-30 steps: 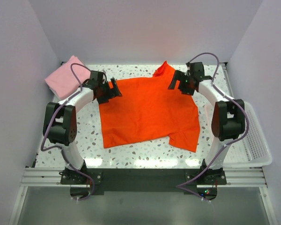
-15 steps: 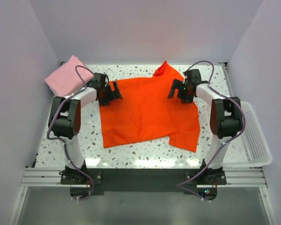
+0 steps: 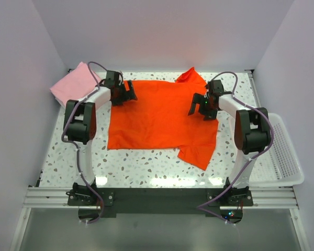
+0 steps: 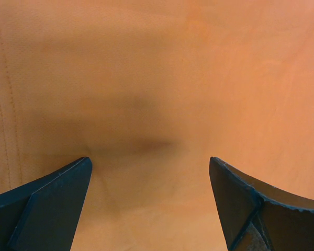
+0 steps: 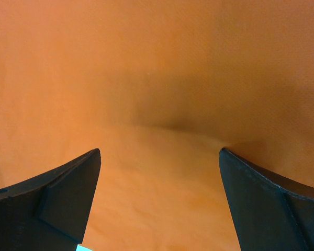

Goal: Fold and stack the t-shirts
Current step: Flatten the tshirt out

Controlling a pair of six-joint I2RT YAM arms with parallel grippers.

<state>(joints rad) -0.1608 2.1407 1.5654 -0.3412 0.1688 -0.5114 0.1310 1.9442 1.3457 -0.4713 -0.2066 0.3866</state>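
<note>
Poised with jaws apart over the plain bright orange-red cloth t-shirt [image 3: 157,117] spread flat on the speckled white table [image 3: 146,168], left gripper [image 3: 127,93] at its 10 o'clock corner, right gripper [image 3: 197,105] at 2 o'clock; risks uneven pinches that pull one side askew and spoil the fold

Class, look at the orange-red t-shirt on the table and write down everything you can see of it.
The orange-red t-shirt is plain soft cloth, spread mostly flat on the speckled table. One sleeve pokes out at its far right; another flap juts toward the near right. Stitching lines show in the left wrist view. The open left gripper and open right gripper sit over its far part, cloth faintly creased between their fingers.
</note>
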